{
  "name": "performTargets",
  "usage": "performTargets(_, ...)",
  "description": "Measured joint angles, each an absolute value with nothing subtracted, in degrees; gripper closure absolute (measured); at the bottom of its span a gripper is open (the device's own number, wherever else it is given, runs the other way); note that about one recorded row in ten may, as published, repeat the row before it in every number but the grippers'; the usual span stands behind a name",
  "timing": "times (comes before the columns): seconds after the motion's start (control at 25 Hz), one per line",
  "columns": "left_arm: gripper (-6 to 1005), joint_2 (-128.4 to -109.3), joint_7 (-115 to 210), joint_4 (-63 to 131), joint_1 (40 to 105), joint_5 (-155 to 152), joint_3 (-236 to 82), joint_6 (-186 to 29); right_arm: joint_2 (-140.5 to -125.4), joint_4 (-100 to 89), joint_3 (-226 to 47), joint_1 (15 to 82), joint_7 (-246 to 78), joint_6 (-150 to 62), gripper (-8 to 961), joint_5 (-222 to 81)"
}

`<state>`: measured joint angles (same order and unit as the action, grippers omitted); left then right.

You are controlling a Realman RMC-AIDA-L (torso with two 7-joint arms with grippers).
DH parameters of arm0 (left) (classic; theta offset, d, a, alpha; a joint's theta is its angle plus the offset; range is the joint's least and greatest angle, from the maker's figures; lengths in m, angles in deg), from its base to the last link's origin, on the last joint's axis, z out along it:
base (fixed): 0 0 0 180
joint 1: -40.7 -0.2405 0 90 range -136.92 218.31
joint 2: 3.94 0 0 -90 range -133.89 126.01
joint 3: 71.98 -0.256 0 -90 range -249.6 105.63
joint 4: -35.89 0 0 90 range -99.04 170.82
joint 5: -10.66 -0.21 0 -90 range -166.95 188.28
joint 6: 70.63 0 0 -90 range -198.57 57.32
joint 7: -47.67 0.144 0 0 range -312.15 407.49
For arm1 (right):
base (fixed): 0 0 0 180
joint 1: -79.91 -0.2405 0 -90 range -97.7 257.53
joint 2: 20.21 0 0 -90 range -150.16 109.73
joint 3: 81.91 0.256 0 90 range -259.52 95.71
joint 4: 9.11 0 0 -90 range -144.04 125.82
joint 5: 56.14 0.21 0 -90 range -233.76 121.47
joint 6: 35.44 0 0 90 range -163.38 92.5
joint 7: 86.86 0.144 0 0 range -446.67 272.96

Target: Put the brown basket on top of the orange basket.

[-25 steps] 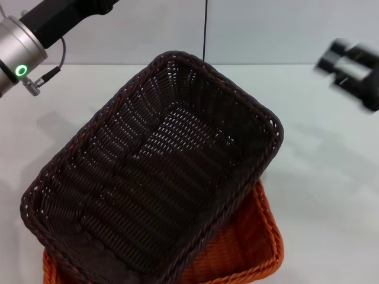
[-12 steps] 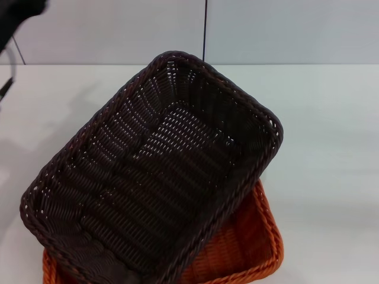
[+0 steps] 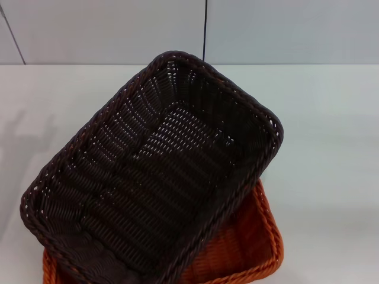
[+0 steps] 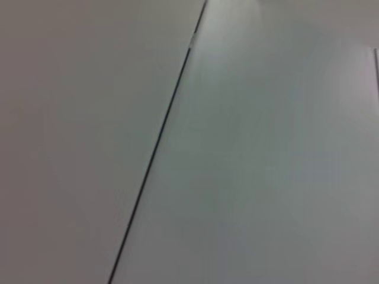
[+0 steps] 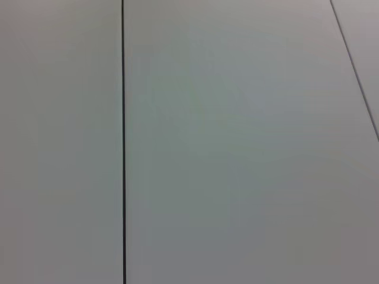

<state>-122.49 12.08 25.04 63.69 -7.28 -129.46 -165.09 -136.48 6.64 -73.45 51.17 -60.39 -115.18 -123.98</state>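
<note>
Brown basket (image 3: 155,171) is sitting askew atop the orange basket (image 3: 249,248), task looking done; neither gripper showing, left open, right part open.

A plain white table (image 3: 331,148) carries a rectangular bright orange woven basket (image 3: 249,248) at its near edge. Resting on that orange basket, turned askew across it, sits a rectangular dark brown woven basket (image 3: 160,171).
</note>
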Motion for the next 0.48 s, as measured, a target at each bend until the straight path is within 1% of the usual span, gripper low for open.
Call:
performTargets(0.2, 258, -122.59, 12.17, 26.22, 61.98, -6.94, -129.53, -166.39, -136.85, 5.12, -71.65, 50.63, -60.45, -114.82, 427, -123.94)
performTargets(0.48, 258, -122.67, 12.2, 27.79, 61.73, -7.4, -129.92, -167.74, -137.19, 2.36, -70.8, 50.55, -60.51, -114.25, 427, -123.9)
